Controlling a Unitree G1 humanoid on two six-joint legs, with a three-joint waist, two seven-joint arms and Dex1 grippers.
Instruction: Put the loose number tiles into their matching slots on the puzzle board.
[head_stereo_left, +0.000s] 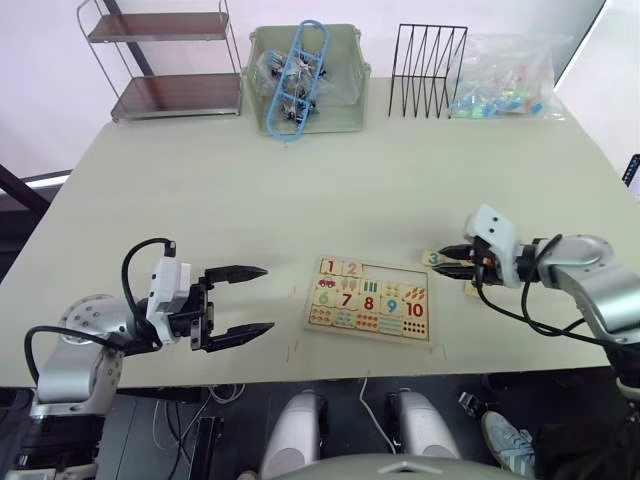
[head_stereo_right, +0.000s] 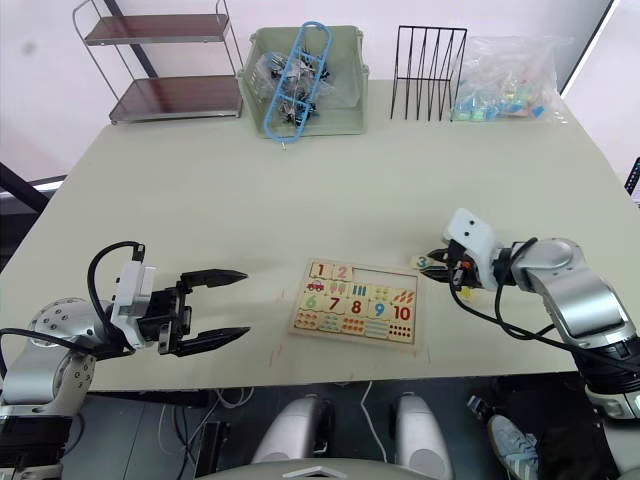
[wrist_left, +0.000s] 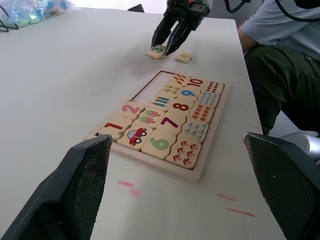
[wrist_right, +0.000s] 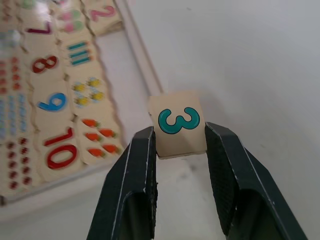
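Puzzle board (head_stereo_left: 367, 300) on pale table (head_stereo_left: 300, 190), wire shelf (head_stereo_left: 165, 60) behind.

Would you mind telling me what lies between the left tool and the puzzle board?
Only bare table with a few faint red marks; the left wrist and head views both show nothing else between the open left tool and the puzzle board.

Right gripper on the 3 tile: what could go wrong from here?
1. The right gripper holds the 3 tile by its sides between the fingertips, so it may pivot or slip when placed.
2. Another loose tile lies just beside it; the fingers could knock it toward the table edge.
3. The top row of the puzzle board has open slots next to the seated 2 tile; a tilted tile could catch on the rim.
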